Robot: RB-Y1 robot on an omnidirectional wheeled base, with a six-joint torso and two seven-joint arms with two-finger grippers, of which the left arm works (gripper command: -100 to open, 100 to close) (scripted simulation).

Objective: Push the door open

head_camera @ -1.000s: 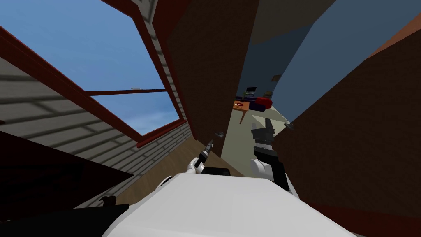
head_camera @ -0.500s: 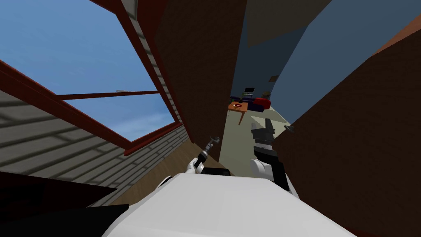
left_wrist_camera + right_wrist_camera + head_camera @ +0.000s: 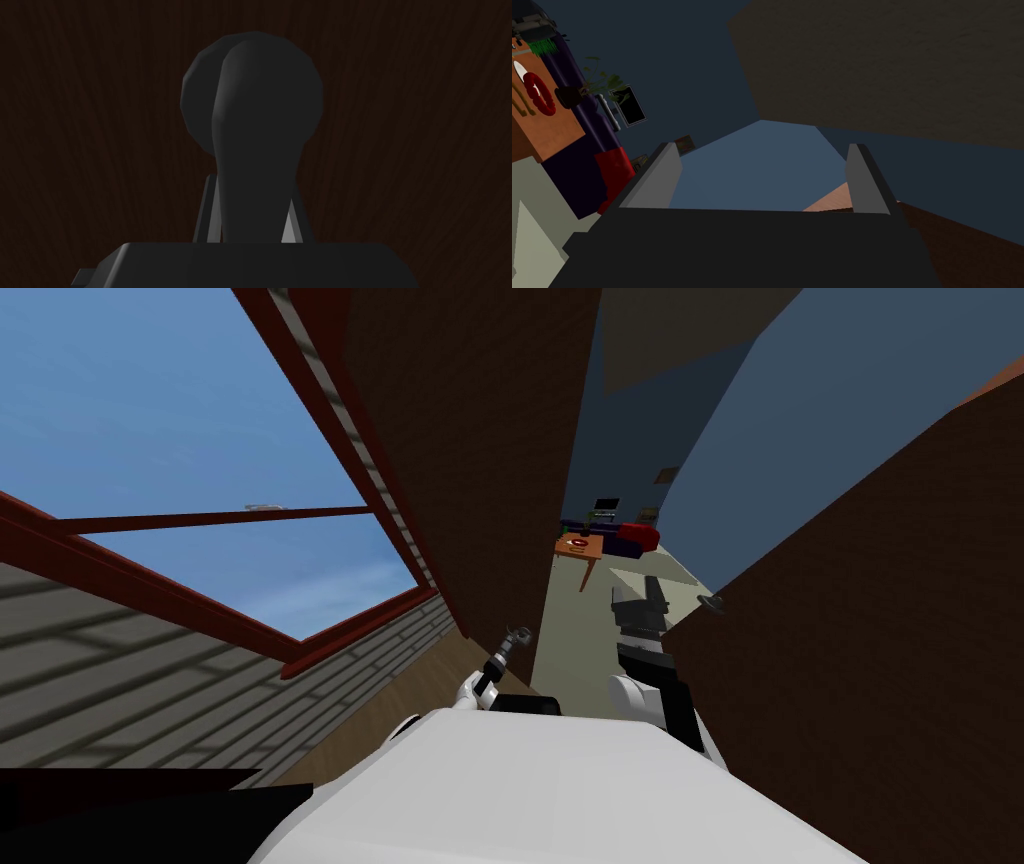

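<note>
- A window (image 3: 200, 438) with a dark red frame takes up the upper left of the head view. Blue sky shows through it, and a grey brick wall (image 3: 150, 658) runs below it.
- The door (image 3: 470, 468), a dark brown wood-grained panel, stands in the upper middle. It is swung away so that a gap opens along its right edge.
- The left gripper (image 3: 513, 640) is at the door's lower edge, just above the centre bottom, on the door handle (image 3: 520, 635).
- In the left wrist view, the handle (image 3: 250, 125) is a dark lever with a rounded end against the brown door. The gripper's fingers (image 3: 209, 210) are closed onto its two sides, clamping it.
- Through the gap, right of centre, lie a pale floor (image 3: 570, 628), a small orange table (image 3: 582, 550) and a dark sofa with a red cushion (image 3: 638, 535) against blue walls.
- The right gripper (image 3: 652, 588) is raised in the gap, touching nothing. In the right wrist view its fingers (image 3: 657, 175) stand wide apart and hold nothing.
- A second dark brown panel (image 3: 880, 618) covers the right side, with a small grey knob (image 3: 712, 604) at its near edge.
</note>
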